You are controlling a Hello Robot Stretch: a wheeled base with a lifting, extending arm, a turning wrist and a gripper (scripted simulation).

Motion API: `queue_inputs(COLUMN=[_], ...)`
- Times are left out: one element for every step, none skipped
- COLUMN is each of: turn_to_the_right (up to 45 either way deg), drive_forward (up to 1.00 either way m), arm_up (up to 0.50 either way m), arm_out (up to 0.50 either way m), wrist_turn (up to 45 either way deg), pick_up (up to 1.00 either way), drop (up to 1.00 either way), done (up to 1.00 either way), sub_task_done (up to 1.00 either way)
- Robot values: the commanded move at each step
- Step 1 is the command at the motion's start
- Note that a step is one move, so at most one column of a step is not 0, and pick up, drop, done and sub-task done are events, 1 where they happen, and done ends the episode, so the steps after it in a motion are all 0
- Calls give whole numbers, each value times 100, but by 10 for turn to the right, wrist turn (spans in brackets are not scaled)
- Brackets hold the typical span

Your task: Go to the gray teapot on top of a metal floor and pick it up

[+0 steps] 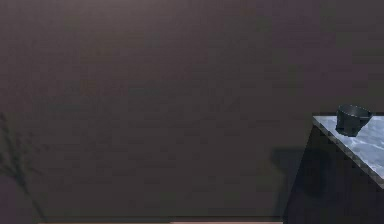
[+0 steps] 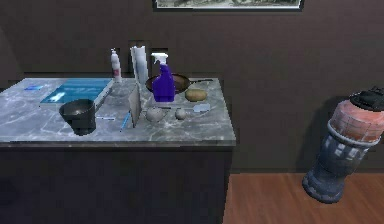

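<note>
Seemingly the task's thing is the dark gray rounded shape point(image 2: 371, 99) with a handle-like loop, atop a pink-and-gray pedestal point(image 2: 345, 150) on the wooden floor point(image 2: 270, 200), well apart from the worktop's point(image 2: 200, 128) right-hand edge; whether it is a teapot cannot be told. Where it lies relative to the gripper, and the gripper's state, cannot be told. A dark pot point(image 2: 78, 113) stands near the worktop's front edge. Toward the back edge are a blue spray bottle point(image 2: 163, 80), a brown frying pan point(image 2: 180, 82) just behind it and a white bottle point(image 2: 116, 65), its label too small to read. A framed picture point(image 2: 227, 4) hangs above
</note>
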Motion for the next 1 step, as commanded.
queue_inputs(turn_to_the_right=[0], drive_forward=[0], arm_up=[50], arm_out=[0], wrist_turn=[0], pick_up=[0], drop=[0], done=[0], sub_task_done=[0])
